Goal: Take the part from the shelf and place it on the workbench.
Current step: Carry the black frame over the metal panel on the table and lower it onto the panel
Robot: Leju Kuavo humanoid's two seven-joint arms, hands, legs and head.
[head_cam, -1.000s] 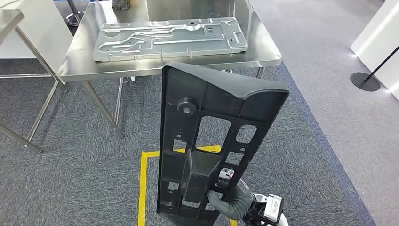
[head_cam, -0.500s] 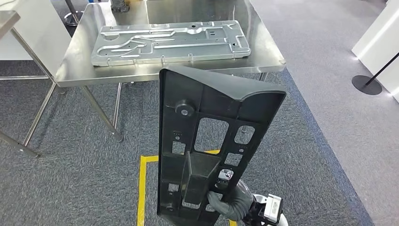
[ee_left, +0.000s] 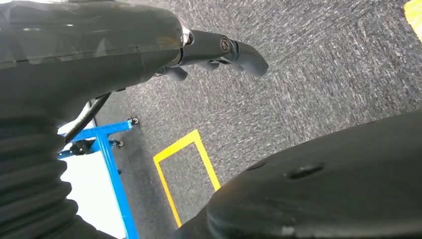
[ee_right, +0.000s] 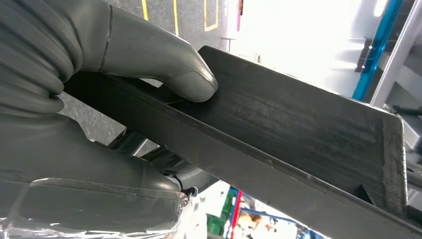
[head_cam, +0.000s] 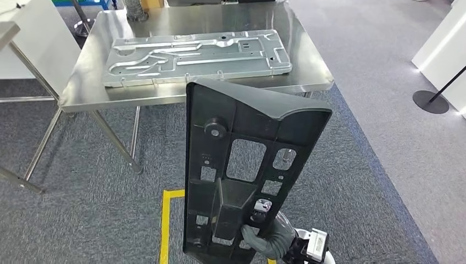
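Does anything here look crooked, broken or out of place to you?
Nothing looks broken or spilled. The right hand holds the black part upright by its lower end, so it stands tall and slightly tilted. The metal plate lies flat, a little askew, on the workbench.

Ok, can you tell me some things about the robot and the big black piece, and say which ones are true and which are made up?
1. The right hand holds the black part near its lower end. True.
2. The black part lies flat on the workbench. False: it stands upright in the air, in front of the workbench.
3. A silver metal plate lies on the workbench. True.
4. The left hand grips the black part too. False: it hangs over the carpet with nothing in it.
5. The lines on the floor are red. False: the floor lines are yellow.
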